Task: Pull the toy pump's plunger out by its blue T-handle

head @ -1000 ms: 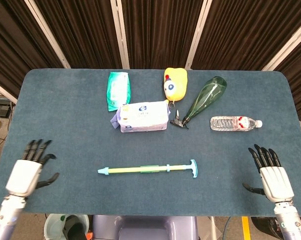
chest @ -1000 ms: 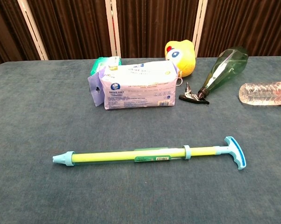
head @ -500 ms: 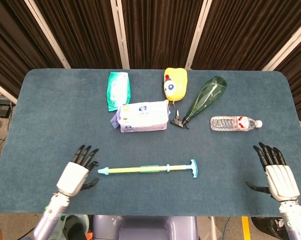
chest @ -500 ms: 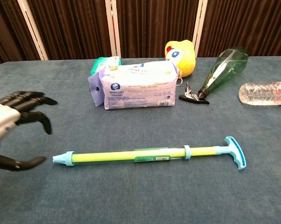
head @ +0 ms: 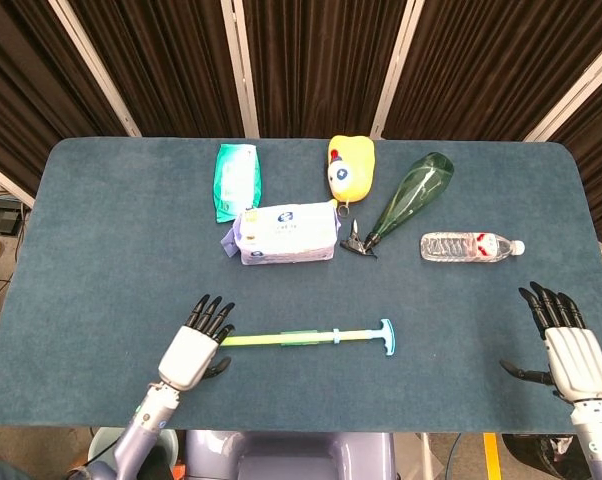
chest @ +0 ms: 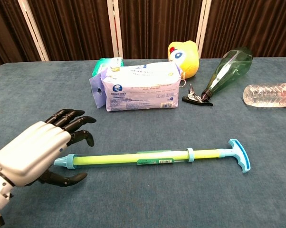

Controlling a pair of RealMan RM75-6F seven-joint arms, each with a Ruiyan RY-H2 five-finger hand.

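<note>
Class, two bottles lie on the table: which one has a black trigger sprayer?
The dark green teardrop-shaped spray bottle, lying beside the yellow plush toy. The clear plastic water bottle to its right has only a small plain cap.

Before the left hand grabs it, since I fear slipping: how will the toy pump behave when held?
The toy pump looks stiff, thin and probably light. Its smooth round tube may roll or slide on the table; the T-handle should limit rolling.

Glossy plastic pump (chest: 147,157), matt cloth table (chest: 147,199)
</note>
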